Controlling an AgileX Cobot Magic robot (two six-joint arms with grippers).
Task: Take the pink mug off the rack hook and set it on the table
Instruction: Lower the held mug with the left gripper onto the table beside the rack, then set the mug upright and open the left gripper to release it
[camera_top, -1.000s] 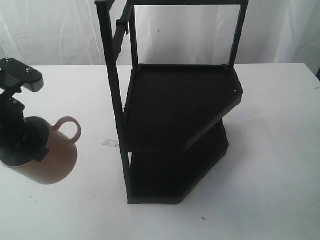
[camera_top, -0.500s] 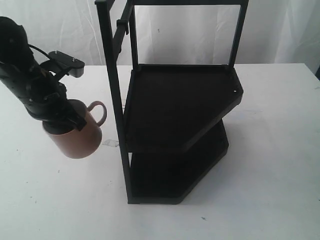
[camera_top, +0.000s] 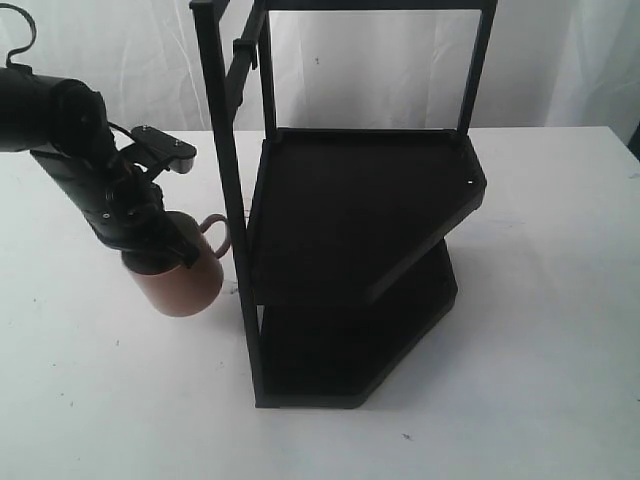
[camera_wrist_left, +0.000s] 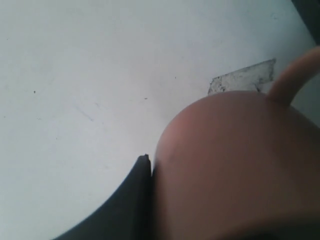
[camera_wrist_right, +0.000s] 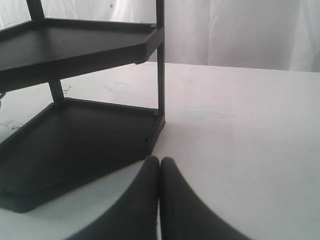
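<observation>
The pink mug hangs tilted low over the white table, just left of the rack's front post; I cannot tell whether its base touches. My left gripper is shut on its rim from above. In the left wrist view one black finger presses the mug's outer wall and the other finger is hidden. The handle points toward the rack. The rack hook is bare, high on the side bar. My right gripper is shut on nothing, well over the table, out to the front right of the rack.
The tall black two-shelf rack stands mid-table, its front post close to the mug's handle. A patch of clear tape lies on the table beside the mug. White curtains hang behind the table.
My left arm has carried the mug to the right, toward the rack's post, and farther from the camera. The rack and right gripper have not moved.
</observation>
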